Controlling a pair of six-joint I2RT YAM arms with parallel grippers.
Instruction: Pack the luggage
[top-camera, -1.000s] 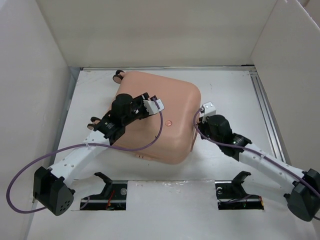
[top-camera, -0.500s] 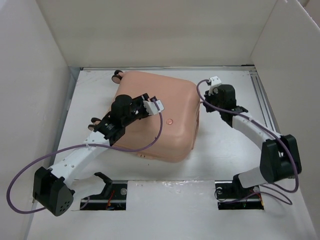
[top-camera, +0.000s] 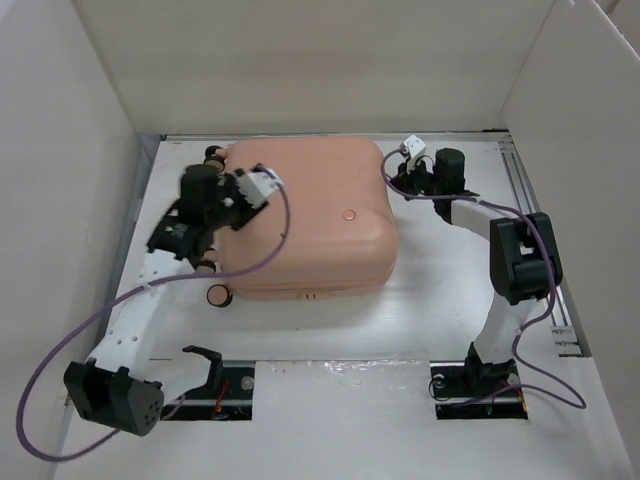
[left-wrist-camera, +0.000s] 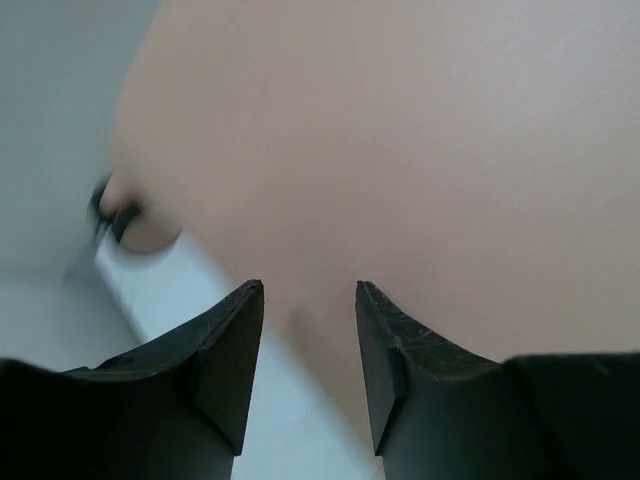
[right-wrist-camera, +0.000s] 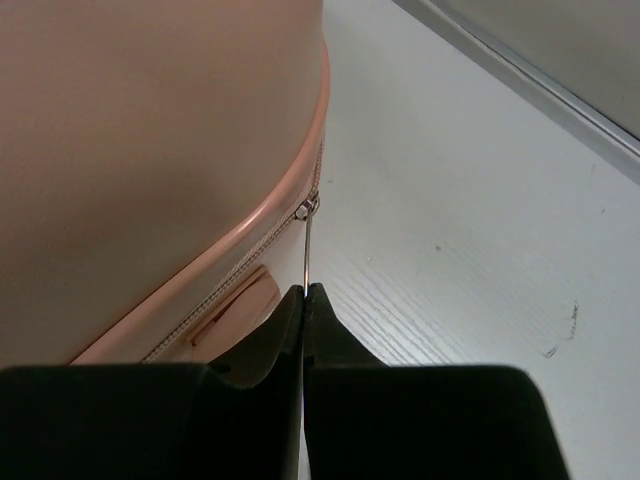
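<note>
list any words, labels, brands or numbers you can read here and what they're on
No text can be read in any view.
The suitcase has a small round badge on its shell, too small to tell if it bears any lettering.

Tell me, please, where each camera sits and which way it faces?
Top external: fixed above and behind, looking down at the table and luggage; the left arm and right arm show.
Left wrist: on the left arm, facing the luggage shell up close; left gripper open.
Right wrist: low by the luggage's edge, facing along the zipper; right gripper shut on the zipper pull.
Shared: all three see the luggage.
</note>
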